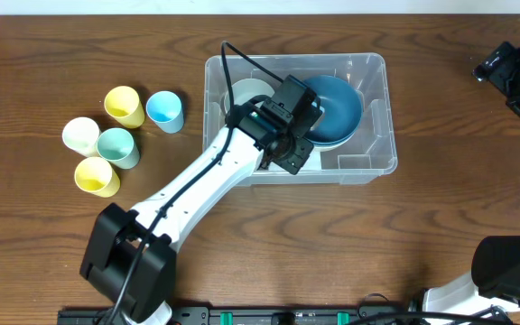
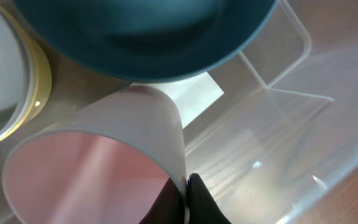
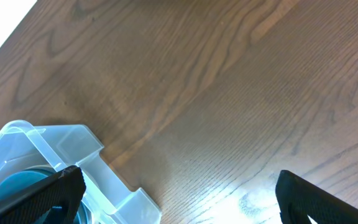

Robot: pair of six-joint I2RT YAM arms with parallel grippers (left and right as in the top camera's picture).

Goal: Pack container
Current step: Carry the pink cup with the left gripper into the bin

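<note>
Table (image 1: pixel 441 226) centre was occupied by the container (image 1: pixel 379 117), with loose cups (image 1: pixel 118 147) standing at its 9 o'clock. Inside, a teal bowl (image 1: pixel 339 106) lay toward 3 o'clock. A pink cup (image 2: pixel 104 155) was pinched by its wall in the left gripper (image 2: pixel 184 202) (tilted, mouth toward the lens); it would best be righted and lowered beside the bowl before release. The right gripper (image 3: pixel 179 186) was spread, empty, at 2 o'clock.

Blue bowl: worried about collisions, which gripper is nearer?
Left. The left gripper, shut on a pink cup, is inside the container beside the blue bowl; the right gripper, open, is outside over the table.
</note>
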